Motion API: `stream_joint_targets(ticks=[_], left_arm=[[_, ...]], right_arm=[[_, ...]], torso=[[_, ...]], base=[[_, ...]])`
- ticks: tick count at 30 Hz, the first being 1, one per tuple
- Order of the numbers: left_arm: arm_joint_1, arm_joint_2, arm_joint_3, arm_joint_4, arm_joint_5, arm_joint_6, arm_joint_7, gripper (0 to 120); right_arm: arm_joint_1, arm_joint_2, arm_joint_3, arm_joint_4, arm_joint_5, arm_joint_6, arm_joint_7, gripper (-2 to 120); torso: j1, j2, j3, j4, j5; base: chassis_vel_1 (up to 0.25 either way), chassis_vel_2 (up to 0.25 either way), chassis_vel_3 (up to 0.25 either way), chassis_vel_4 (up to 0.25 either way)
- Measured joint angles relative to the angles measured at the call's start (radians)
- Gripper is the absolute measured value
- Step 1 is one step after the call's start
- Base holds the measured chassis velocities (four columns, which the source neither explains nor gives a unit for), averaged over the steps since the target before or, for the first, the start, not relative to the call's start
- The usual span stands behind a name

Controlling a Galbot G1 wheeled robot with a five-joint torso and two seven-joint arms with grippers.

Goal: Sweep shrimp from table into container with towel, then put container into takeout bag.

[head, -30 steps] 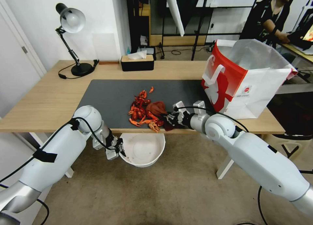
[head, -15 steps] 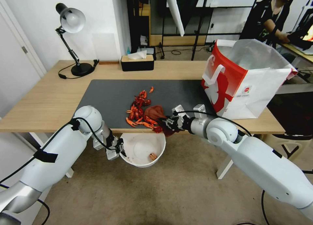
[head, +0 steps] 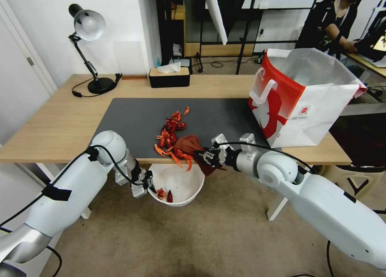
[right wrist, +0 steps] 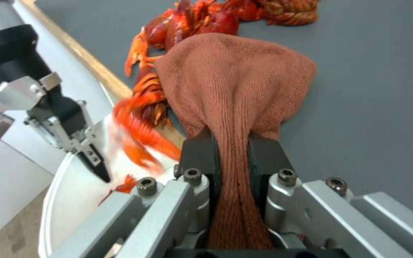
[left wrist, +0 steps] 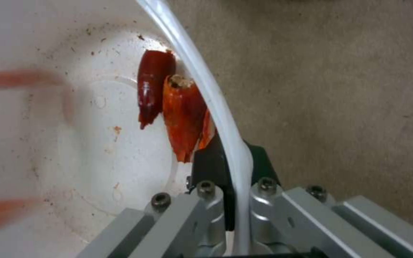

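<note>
The red-orange shrimp (head: 169,135) lie piled on the dark grey mat (head: 128,116) of the table (head: 56,124), and several are tipping over its front edge. My right gripper (head: 206,156) is shut on the rust-red towel (head: 192,143), which presses against the pile's right side; the towel (right wrist: 235,82) bunches between the shut fingers (right wrist: 198,154). Below the edge, my left gripper (head: 149,183) is shut on the rim of the white container (head: 183,184). Two shrimp pieces (left wrist: 168,104) lie inside by the rim (left wrist: 202,82). The takeout bag (head: 297,96) stands open at the table's right.
A desk lamp (head: 88,27) and a black tissue box (head: 169,76) stand along the table's far side. Beige floor lies under the container. The bag stands close to my right arm's elbow.
The right gripper has dragged the towel left and toward the table's edge, pushing shrimp over it. More pieces now lie in the container. The left gripper has stayed in place.
</note>
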Motion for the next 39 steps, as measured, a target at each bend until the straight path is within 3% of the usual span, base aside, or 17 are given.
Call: stream_joint_targets(ticks=[22, 30, 39], left_arm=[[0.002, -0.004, -0.001, 0.003, -0.002, 0.0, 0.0, 0], [0.02, -0.002, -0.017, 0.003, 0.0, 0.0, 0.0, 0], [0.035, 0.023, -0.036, -0.001, 0.0, 0.0, 0.0, 0]], right_arm=[[-0.078, -0.048, 0.042, 0.109, 0.005, -0.001, -0.042, 8], [-0.104, -0.046, 0.118, 0.14, 0.066, 0.048, -0.078, 8], [0.034, 0.017, 0.13, 0.024, 0.144, 0.136, -0.106, 8]], torso=[[0.0, 0.0, 0.0, 0.0, 0.0], [0.0, 0.0, 0.0, -0.0001, 0.0001], [0.0, 0.0, 0.0, 0.0001, -0.0002]], base=[[0.0, 0.0, 0.0, 0.0], [0.0, 0.0, 0.0, 0.0], [0.0, 0.0, 0.0, 0.0]])
